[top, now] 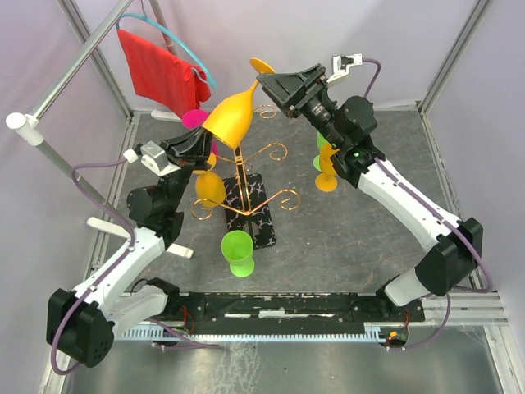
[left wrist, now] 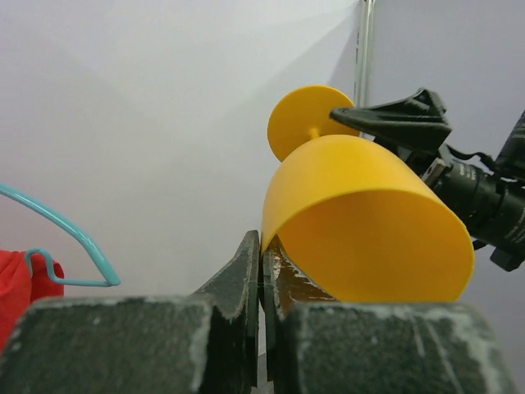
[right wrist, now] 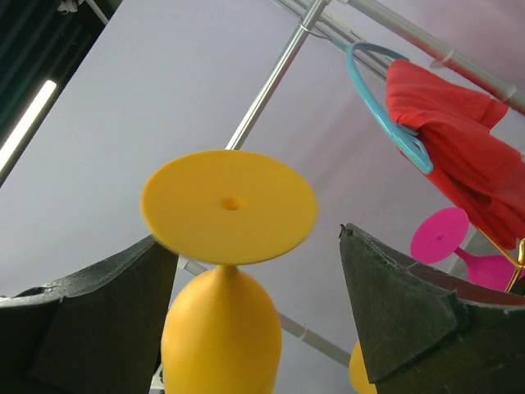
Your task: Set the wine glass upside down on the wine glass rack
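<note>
Top external: dark veined tabletop [top: 353,238] enclosed by pale lilac walls [top: 467,49]. A red cloth [top: 160,70] on a teal hanger [top: 176,41] hangs off the rail [top: 74,70], back left. The gold wire rack [top: 240,176] stands mid-tabletop. The yellow wine glass [top: 230,117] is inverted and tilted over the rack's top. Left end effector [top: 193,148] is pinched tight on its rim. Right end effector [top: 279,84] gapes wide around the foot, with a gap visible on one side. A green glass [top: 238,250] stands near the rack's base, and a second yellow glass [top: 210,189] sits at its left arm.
</note>
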Controlling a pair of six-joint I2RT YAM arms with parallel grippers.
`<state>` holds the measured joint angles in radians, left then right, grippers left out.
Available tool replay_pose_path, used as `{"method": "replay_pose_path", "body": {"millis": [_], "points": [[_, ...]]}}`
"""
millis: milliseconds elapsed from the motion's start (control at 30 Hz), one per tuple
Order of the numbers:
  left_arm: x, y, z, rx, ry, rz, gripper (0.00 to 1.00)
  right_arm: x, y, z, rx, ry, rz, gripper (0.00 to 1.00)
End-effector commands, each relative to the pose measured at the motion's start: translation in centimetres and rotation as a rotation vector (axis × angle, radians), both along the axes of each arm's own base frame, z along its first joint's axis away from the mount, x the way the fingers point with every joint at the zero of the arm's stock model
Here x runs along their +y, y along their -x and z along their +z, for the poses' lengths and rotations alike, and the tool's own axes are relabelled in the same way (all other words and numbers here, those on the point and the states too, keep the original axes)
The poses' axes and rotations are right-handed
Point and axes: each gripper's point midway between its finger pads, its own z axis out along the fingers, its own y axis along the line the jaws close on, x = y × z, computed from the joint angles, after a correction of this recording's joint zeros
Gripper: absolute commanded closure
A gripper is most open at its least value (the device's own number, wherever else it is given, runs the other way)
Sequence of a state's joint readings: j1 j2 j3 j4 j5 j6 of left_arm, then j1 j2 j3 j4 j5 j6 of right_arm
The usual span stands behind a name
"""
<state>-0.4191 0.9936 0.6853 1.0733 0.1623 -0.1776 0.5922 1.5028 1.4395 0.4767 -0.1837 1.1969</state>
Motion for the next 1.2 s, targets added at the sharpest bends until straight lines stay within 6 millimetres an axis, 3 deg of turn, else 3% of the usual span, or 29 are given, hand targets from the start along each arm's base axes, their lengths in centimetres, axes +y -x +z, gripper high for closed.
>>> {"method": "replay_pose_path", "body": {"millis": [0, 567, 1167], "points": [[0.5, 1.3, 2.0, -0.095, 0.034, 0.018, 0.97, 0.6, 1.5, 3.2, -0.047, -0.094, 0.075, 0.15], [0.7, -0.7, 0.7, -0.019, 0.083, 0.101, 0.97, 2.1, 2.9, 3.8, -0.125, -0.072, 0.092, 0.38], [-0.3, -0.1, 0.9, -0.037, 0.052, 0.066, 0.97, 3.2, 1.8, 3.0, -0.134, -0.051, 0.095, 0.50]]}}
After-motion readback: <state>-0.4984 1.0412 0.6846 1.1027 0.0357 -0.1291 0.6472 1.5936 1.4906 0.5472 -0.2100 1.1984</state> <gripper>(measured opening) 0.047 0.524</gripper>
